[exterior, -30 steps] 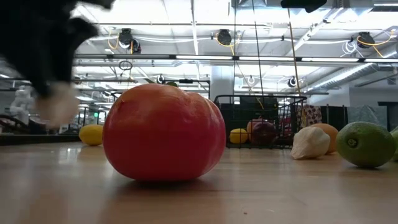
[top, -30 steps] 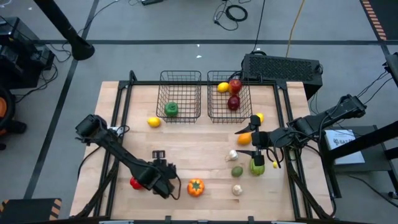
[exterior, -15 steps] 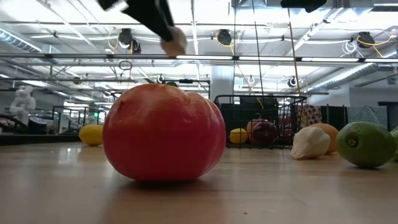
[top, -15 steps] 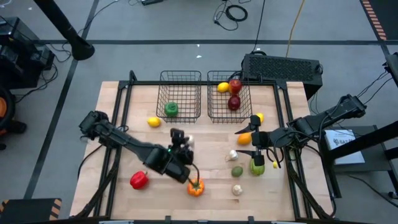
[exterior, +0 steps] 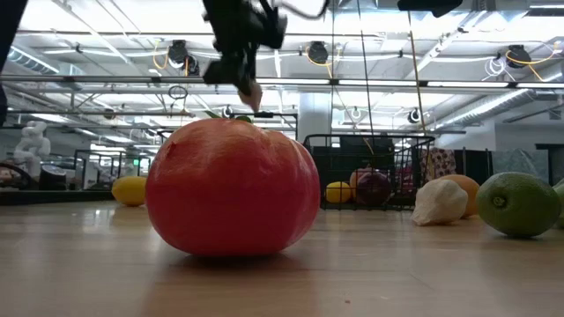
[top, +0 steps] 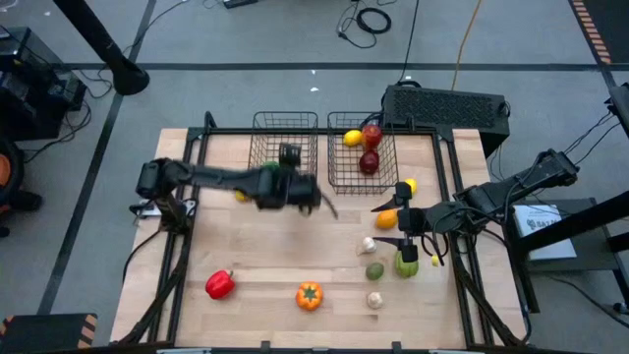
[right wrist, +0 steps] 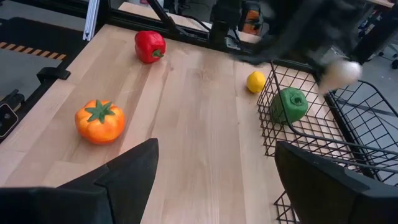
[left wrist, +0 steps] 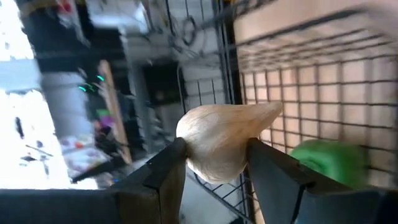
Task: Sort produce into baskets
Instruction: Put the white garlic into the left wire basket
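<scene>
Whitish bulb (left wrist: 225, 140) is sitting in the left claw (left wrist: 214, 163) beside the left basket (top: 285, 149); releasing early risks missing. Right claw (top: 391, 222) is waiting open.

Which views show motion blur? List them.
High view: the left arm is smeared near the baskets. Right wrist view: that arm and its whitish bulb are smeared. Left wrist view: background streaked, bulb fairly sharp. Low view: sharp tomato.

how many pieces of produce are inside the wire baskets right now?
4: a green pepper in the left basket, and a lemon plus two red apples in the right basket. The arm may hide more.
</scene>
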`<state>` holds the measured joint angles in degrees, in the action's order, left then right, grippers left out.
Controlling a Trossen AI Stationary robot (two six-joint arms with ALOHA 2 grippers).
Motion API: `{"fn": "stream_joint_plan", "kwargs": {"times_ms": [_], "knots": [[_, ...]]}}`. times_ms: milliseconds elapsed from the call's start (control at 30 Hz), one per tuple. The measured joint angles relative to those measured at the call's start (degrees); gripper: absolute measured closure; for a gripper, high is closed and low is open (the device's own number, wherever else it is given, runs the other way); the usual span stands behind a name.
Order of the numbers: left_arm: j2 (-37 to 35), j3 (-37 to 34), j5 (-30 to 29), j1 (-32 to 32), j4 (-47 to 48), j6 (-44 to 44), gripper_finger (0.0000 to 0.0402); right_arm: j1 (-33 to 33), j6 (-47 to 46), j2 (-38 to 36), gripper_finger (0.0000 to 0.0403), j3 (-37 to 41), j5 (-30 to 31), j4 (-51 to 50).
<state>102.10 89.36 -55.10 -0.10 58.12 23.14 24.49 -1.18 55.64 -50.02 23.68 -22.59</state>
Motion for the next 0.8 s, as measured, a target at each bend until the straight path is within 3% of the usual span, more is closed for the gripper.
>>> {"fn": "stream_joint_plan", "kwargs": {"times_ms": [167, 267, 400, 467, 800], "knots": [[0.0, 0.0, 11.2, 13.5, -7.3, 7.6, 0.0233, 0.0, 0.1, 0.0, 0.009, 0.0, 0.0, -0.1], [0.0, 0.0, 23.0, 21.3, -11.7, 8.7, 0.0233, 0.0, 0.2, 0.0, 0.009, 0.0, 0.0, -0.1], [0.1, 0.0, 39.8, 30.4, -16.7, 2.0, 0.0233, 0.0, 0.4, 0.0, 0.009, 0.0, 0.0, -0.2], [0.4, 0.0, 45.1, 33.6, -17.1, -2.3, 0.0233, 0.0, 0.1, 0.0, 0.009, 0.0, 0.0, -0.7], [4.7, -1.0, 47.9, 37.6, -19.7, -11.5, 0.0233, 0.0, -2.2, 0.2, 0.009, 0.0, 0.0, -3.1]]}}
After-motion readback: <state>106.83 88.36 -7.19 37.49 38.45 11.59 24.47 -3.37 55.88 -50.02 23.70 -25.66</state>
